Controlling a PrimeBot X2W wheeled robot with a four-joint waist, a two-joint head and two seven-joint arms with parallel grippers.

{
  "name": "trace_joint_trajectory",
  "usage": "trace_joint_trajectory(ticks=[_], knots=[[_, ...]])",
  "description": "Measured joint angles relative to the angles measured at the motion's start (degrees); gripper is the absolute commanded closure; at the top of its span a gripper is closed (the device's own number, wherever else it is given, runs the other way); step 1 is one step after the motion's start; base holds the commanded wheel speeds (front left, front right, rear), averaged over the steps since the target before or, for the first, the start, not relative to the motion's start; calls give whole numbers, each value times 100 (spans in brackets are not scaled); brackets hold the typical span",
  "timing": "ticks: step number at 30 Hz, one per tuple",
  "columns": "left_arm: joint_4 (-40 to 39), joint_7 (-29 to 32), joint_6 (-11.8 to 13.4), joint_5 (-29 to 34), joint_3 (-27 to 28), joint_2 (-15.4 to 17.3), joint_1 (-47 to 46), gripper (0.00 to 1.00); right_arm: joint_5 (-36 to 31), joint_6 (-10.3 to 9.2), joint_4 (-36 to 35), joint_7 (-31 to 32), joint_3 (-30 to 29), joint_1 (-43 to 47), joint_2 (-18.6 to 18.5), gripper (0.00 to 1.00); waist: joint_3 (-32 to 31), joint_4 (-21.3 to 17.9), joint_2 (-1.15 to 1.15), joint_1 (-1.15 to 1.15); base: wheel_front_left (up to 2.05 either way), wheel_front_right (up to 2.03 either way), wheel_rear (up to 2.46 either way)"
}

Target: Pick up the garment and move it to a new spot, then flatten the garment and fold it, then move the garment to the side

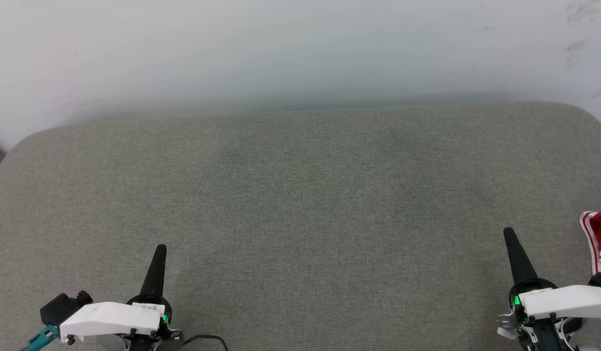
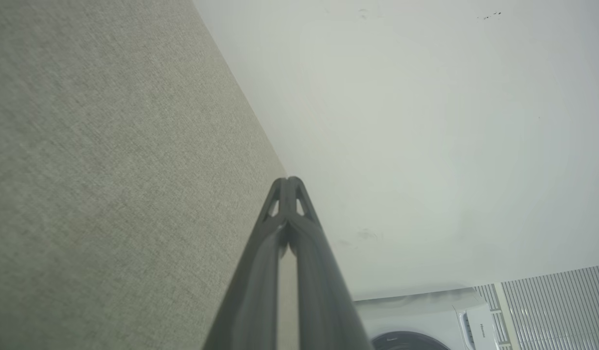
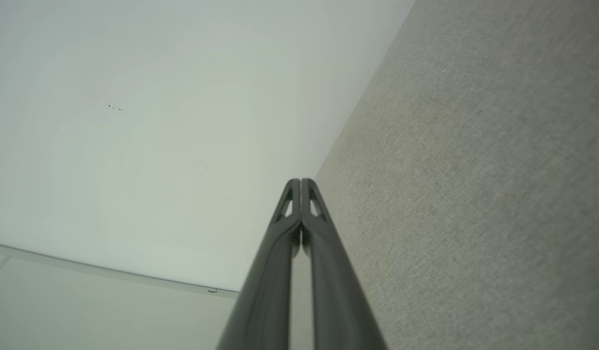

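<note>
A grey-green woven fabric surface with rounded far corners (image 1: 300, 195) spreads below a plain white wall (image 1: 281, 48) that carries faint dark scuff marks (image 1: 578, 29) at its upper right. The left gripper (image 1: 159, 253) and the right gripper (image 1: 510, 238) rise from the bottom corners, each with its dark fingers pressed together. A crumpled red garment with white striped trim (image 1: 598, 234) lies at the right edge, just beside the right gripper's white wrist housing.

Garment (image 1: 599, 241) mostly cut off by the right edge.
</note>
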Motion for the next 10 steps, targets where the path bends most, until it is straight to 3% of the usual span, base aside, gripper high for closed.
trace_joint_trajectory(ticks=[10], knots=[[58,151,0,-477,38,-1,-65,100,542,0,23,144,-35,-35,0,100,-21,12,0,0,0,0,0]])
